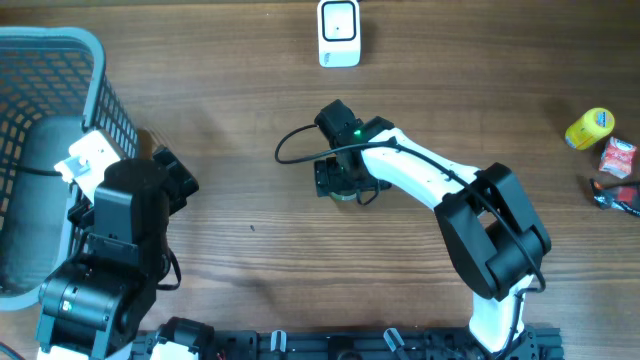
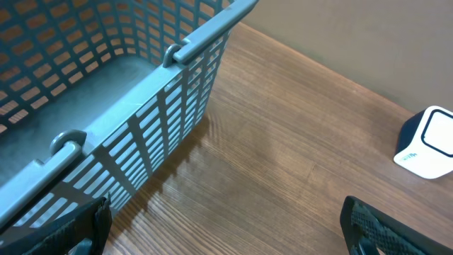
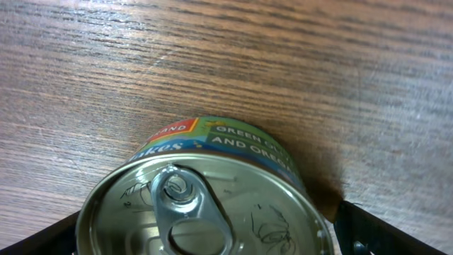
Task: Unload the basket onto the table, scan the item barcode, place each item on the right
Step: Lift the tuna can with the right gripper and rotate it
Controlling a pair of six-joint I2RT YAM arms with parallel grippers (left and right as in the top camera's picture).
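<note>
Right wrist view, right claw pointing down, spread apart astride can, left claw spread apart

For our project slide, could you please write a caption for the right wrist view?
Pull-tab can upright on the wooden table, flanked by the right gripper's open fingers.

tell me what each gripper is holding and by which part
The left gripper holds nothing. The right gripper straddles the sides of the round metal pull-tab can; whether its fingers grip it cannot be told.
</note>
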